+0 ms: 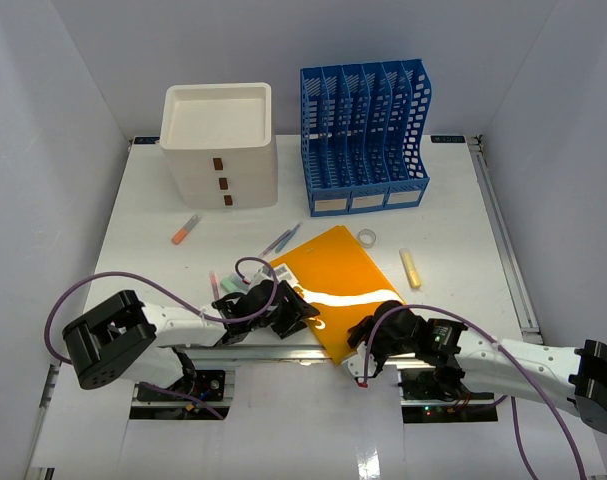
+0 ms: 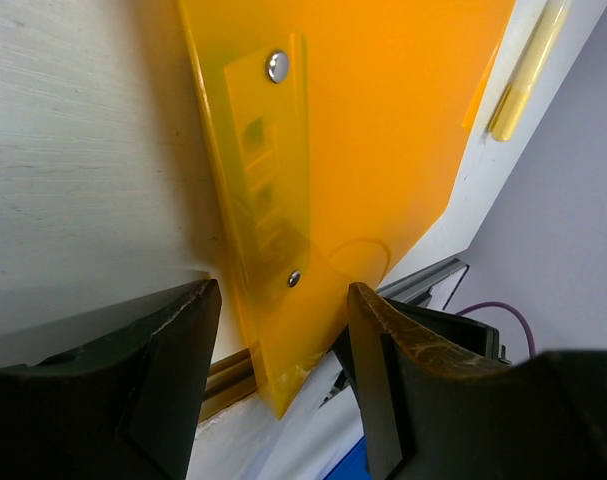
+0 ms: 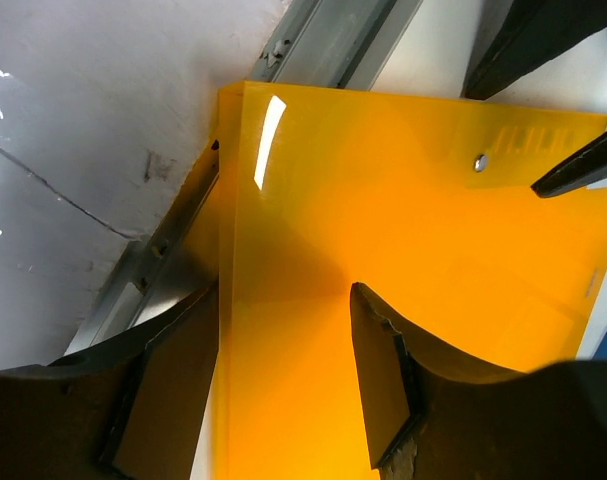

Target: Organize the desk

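Desk (image 1: 143,215): flat white top, square to the arms, silver rail (image 3: 328,45) running left-right along its near edge; long axis not judged. Orange folder (image 1: 338,285) overhangs that rail. Left gripper (image 2: 283,295) released, jaws astride the folder's corner. Right gripper (image 3: 283,295) over the folder's edge; grip cannot be told. Far: blue file rack (image 1: 363,130), white labels unreadable.
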### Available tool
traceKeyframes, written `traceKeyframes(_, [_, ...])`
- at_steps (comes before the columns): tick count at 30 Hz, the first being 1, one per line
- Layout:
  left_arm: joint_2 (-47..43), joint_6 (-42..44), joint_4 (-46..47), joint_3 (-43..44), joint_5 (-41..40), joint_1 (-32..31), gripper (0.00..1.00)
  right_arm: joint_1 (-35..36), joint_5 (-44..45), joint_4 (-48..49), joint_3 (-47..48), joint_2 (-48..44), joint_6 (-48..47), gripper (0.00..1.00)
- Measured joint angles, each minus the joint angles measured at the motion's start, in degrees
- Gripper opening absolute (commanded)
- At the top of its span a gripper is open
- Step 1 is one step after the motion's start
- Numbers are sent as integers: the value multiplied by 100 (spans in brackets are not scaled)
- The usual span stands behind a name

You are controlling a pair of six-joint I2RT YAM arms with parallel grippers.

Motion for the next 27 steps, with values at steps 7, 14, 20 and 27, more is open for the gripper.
traceKeyframes(7, [20, -23, 45, 9, 30, -64, 65, 0, -23, -46, -55, 15, -35, 39])
traceKeyframes(14, [-367, -70, -84, -102, 26, -125, 65, 1, -127, -204, -42, -79, 29, 26])
traceKeyframes(20, [-635, -115, -217, -144, 14, -206, 70, 1, -172, -246, 22, -180, 122, 21])
traceKeyframes(27, [-552, -185, -230, -144, 4, -412, 77, -3, -147, -191, 214, -323, 211, 17])
